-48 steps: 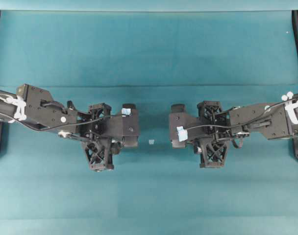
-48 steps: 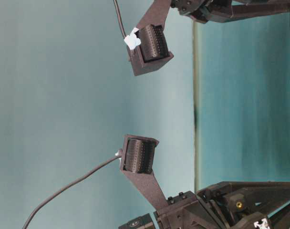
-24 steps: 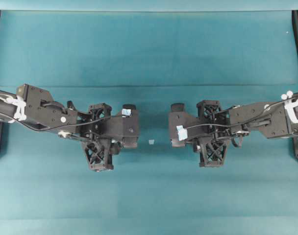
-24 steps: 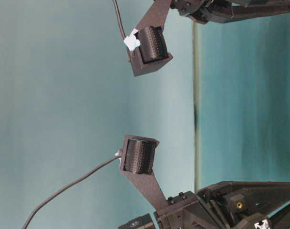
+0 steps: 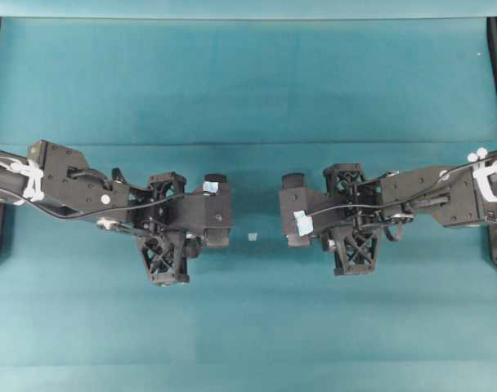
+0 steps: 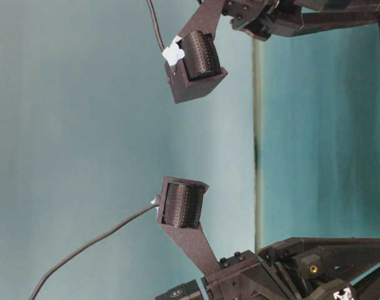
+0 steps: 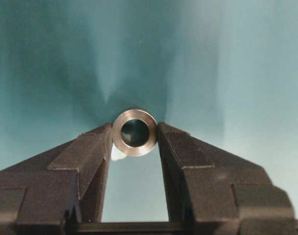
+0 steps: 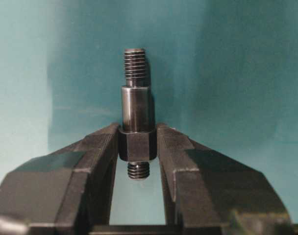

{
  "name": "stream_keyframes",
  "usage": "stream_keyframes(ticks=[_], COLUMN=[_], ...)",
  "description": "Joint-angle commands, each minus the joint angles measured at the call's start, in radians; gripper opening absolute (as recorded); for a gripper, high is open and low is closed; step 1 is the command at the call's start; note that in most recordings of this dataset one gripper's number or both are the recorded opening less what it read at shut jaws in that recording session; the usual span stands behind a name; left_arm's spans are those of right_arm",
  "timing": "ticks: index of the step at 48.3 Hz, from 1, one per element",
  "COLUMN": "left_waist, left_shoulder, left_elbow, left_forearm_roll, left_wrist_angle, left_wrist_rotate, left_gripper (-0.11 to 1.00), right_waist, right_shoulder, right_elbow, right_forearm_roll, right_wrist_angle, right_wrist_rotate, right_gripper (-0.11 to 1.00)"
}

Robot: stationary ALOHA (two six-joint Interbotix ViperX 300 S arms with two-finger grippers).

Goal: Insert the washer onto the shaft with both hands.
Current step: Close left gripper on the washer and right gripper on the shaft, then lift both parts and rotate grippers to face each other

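Overhead view: your two arms face each other across a teal table cover [image 5: 248, 82]. The left gripper [image 5: 218, 210] reaches in from the left and the right gripper [image 5: 293, 211] from the right, with a gap between them. A tiny pale square scrap [image 5: 252, 237] lies on the cover in that gap, nearer the lower edge of both grippers and touching neither. A pale tape tag [image 5: 302, 222] sits on the right gripper's housing.

Left wrist view: your left gripper [image 7: 135, 139] is partly closed on the washer [image 7: 135, 132]. The washer is a silvery ring with a dark centre hole. It is pinched by its outer rim between the two black fingertips [image 7: 97, 142], and its hole faces the camera. It is held clear of the cover.

Right wrist view: your right gripper [image 8: 137, 142] is closed nearly all the way on the shaft [image 8: 136, 105]. Its jaws clamp the thick dark collar of the shaft. The shaft stands upright in this view; the smooth barrel and a threaded end rise above the fingertips [image 8: 102, 144], and a short threaded stub shows below them.

Table-level view: the picture is turned on its side. The two ribbed wrist cameras [image 6: 182, 205] face each other, well apart; the washer can't be made out here, but the shaft's threaded end shows at the upper right edge.
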Motion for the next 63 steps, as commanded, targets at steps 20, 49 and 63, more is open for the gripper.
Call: stream_keyframes(ticks=[20,49,63], left_waist=[-0.002,0.0,0.0], left_shoulder=[-0.015,-0.02,-0.13], left_elbow=[-0.005,0.0,0.054], left_forearm_roll=[0.002,0.002,0.002], left_wrist_angle=[-0.008,-0.009,-0.057], left_wrist_rotate=[0.005,0.017,0.015], left_gripper=[0.37,0.37,0.37], right_waist=[-0.037,-0.031,-0.028], right_shoulder=[0.011,0.006,-0.071], right_elbow=[0.008,0.009,0.048], right_forearm_roll=[0.009,0.009,0.009], right_wrist_angle=[0.003,-0.011,-0.141], right_wrist_rotate=[-0.008,0.025,0.086], right_gripper=[0.01,0.01,0.0])
